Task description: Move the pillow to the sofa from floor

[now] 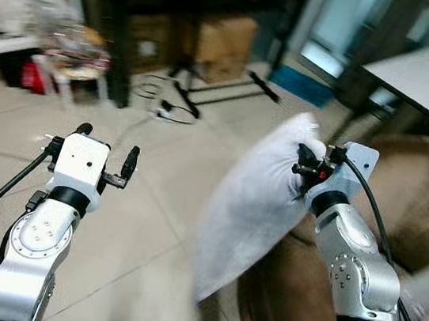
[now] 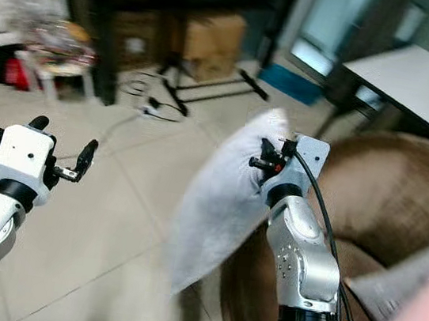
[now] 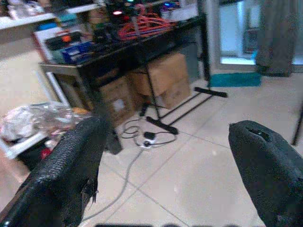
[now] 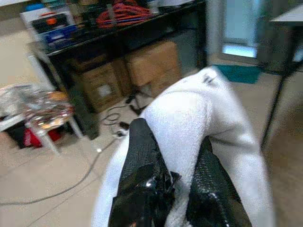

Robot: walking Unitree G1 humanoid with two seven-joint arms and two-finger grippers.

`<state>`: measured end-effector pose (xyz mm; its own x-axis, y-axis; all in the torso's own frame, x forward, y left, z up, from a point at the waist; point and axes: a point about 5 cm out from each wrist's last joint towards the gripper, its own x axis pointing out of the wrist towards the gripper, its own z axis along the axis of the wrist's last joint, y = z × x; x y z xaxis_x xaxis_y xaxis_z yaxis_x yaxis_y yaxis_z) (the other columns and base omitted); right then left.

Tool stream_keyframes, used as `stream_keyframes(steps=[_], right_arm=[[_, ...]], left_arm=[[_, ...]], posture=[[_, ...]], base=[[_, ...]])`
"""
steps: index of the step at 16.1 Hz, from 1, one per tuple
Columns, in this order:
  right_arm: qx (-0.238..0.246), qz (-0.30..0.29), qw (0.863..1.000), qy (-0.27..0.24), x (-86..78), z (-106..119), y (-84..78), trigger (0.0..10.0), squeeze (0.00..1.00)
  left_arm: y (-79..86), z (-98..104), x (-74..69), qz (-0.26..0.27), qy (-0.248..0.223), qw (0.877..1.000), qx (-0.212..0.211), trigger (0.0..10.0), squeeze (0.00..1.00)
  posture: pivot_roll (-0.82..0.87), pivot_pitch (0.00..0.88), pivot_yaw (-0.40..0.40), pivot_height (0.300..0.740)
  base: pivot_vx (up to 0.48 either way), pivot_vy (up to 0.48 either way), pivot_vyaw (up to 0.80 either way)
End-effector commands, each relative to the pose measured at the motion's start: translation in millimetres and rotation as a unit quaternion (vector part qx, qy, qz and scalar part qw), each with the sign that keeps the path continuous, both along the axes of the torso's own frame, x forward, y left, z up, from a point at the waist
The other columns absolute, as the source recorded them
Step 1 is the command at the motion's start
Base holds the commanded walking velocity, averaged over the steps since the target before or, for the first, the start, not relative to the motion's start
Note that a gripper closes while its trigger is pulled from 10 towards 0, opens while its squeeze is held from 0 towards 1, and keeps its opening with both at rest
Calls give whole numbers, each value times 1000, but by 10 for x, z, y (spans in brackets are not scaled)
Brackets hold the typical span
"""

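Above the tiled floor [image 1: 150, 223], at the near edge of the brown sofa [image 1: 424, 206], the right gripper [image 1: 306, 167] holds the white pillow [image 1: 252, 206] up in the air. Its two black fingers [image 4: 142, 165] are pinched into the pillow's upper edge, fabric bunched between them, and the rest of the pillow hangs down slack, its lower corner dangling beside the sofa's rounded arm, clear of the floor. The pillow is blurred in both eye views, so I judge it is swinging or the robot is turning.

The left gripper [image 1: 103, 165] hovers out over the floor well apart from the pillow, fingers spread wide with nothing between them.

So the pick-up looks done and the carry is in hand: the pillow is off the floor but not yet on the sofa. The next move calls for bringing the right arm further to the robot's right and over the seat, lifting enough that the hanging corner clears the sofa arm rather than dragging on it, then lowering until the pillow's weight rests on the cushion before the fingers let go. The grip is on one edge only, so a gentle swing seems wise.

Behind, a dark table [image 1: 179, 12] with cardboard boxes [image 1: 223, 42] under it and cables [image 1: 166, 106] on the tiles stand well away.
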<state>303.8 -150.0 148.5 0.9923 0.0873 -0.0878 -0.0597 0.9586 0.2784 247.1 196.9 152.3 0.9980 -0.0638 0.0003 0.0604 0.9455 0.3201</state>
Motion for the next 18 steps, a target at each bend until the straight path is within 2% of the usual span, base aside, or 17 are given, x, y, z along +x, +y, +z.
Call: stream_keyframes(steps=[1, 5, 7, 11, 16, 18], right_arm=[[-2, -14, 1000, -28, 11, 145, -59, 10000, 0], [0, -15, 1000, -28, 13, 146, -55, 10000, 0], [2, -16, 1000, -27, 15, 147, -51, 10000, 0], [0, -14, 999, -29, 31, 155, -35, 10000, 0], [-7, -11, 999, -31, 36, 158, -21, 10000, 0], [1, -7, 1000, -27, 41, 153, -5, 10000, 0]], left_arm=[[-19, -9, 9, -3, 9, 1000, 1, 10000, 0], [18, 10, 10, 14, -1, 1000, 12, 10000, 0], [14, 30, 20, 4, -12, 1000, 13, 10000, 0], [25, 62, 30, 1, -16, 1000, -6, 10000, 0], [14, 60, 28, -6, -18, 1000, -11, 10000, 0], [15, 59, 33, -8, -17, 1000, -11, 10000, 0]], posture=[[-11, 0, -79, 740], [-10, 0, -78, 740], [-11, 0, -78, 740], [-9, 0, -77, 740], [-8, 0, -76, 740], [-7, 0, -77, 740]], base=[[0, 0, -800], [0, 0, -800], [0, 0, -800], [0, 0, -800], [213, 0, -115], [277, 0, -800]])
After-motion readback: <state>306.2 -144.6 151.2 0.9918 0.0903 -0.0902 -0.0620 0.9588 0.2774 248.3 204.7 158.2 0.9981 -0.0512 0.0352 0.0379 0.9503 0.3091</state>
